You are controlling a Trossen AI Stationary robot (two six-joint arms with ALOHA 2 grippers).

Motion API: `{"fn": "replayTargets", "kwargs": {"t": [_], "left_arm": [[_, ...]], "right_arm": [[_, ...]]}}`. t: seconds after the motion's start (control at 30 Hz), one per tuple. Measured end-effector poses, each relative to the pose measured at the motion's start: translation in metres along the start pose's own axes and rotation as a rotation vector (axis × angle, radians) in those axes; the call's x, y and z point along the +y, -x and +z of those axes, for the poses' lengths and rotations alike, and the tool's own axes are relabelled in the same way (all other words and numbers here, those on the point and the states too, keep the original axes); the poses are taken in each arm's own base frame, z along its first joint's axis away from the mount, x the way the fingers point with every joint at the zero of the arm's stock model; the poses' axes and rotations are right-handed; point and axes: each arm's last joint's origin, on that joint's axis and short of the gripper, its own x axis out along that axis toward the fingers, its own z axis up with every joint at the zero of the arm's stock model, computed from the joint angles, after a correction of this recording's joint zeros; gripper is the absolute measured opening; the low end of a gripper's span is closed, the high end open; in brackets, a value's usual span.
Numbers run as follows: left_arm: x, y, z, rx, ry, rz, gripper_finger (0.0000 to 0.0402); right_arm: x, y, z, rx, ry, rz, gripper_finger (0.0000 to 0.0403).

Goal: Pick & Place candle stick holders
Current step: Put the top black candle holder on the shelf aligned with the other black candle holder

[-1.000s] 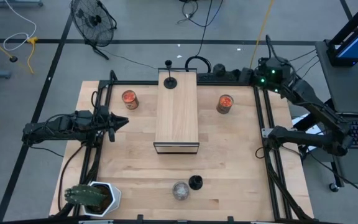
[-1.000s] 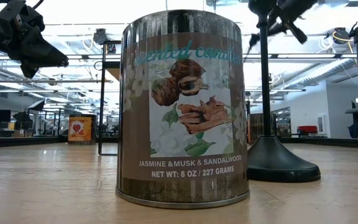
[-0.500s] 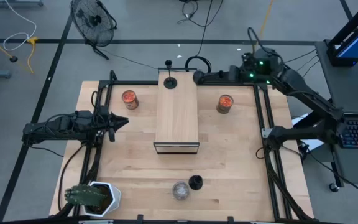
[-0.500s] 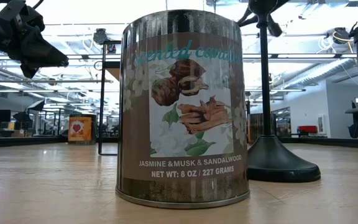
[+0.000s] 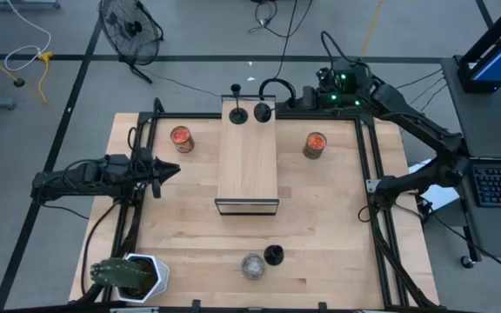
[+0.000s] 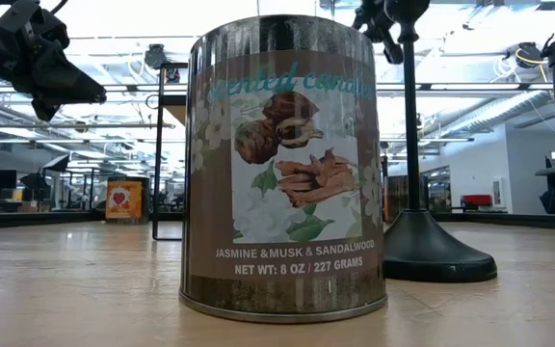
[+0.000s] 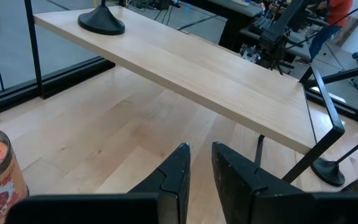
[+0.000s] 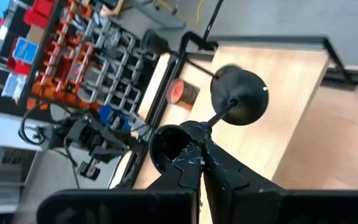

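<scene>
A matte-black candle stick holder with a round disc base (image 5: 263, 112) hangs above the far end of the pale wooden riser shelf (image 5: 248, 165), pinched at its top cup by the right pincer (image 8: 194, 151) (another holder (image 5: 237, 115) stands beside it). The left pincer (image 5: 170, 170), slightly spread and empty, hovers over the bench's (image 5: 320, 235) left side.

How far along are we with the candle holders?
One holder already stands on the raised wooden board. The right hand is shut on a second holder, carrying it tilted over the board's far end, next to the first. A third holder remains on the table near the front edge, beside the silver tin. The left hand waits at the table's left side.
</scene>
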Motion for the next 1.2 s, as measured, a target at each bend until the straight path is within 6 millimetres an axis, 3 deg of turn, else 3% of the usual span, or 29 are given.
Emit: {"fn": "replayTargets", "kwargs": {"t": [0.33, 1.2], "left_arm": [[0.0, 0.0, 0.0, 0.0, 0.001, -0.001, 0.0072], [0.0, 0.0, 0.0, 0.001, 0.003, -0.003, 0.0072]], "right_arm": [[-0.009, -0.018, 0.003, 0.045, -0.019, -0.017, 0.0], [-0.013, -0.017, 0.006, 0.025, 0.027, -0.049, 0.0]]}}
